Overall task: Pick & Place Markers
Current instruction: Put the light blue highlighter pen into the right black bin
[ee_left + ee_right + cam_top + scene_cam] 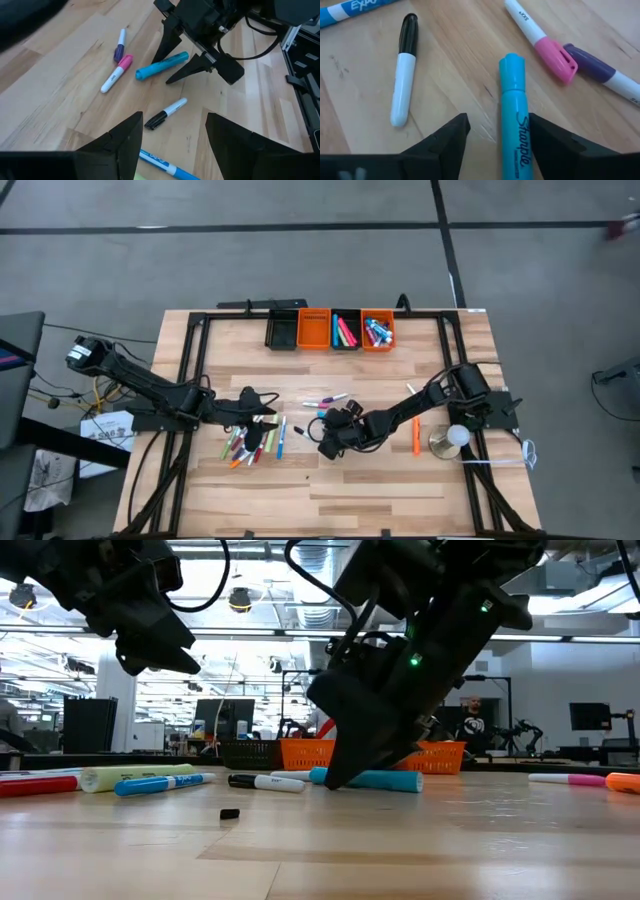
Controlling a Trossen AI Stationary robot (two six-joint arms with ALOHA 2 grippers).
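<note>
A: What is the biggest thing here?
B: The table (400,480). It is flat, pale wood planks in a dark metal frame. Four small bins (331,329) sit at its far edge, orange and black.

A: And the markers?
B: They are thin, smooth sticks with caps, spread around the middle of the table. A fat blue marker (515,125) lies flat on the wood. A white marker (403,75) with a black cap lies near it.

A: What is the right gripper (497,132) doing?
B: Its fingers are apart, one on each side of the blue marker, low at the table.

A: And the left gripper (172,132)?
B: It hangs above the table, half open, holding nothing.
</note>
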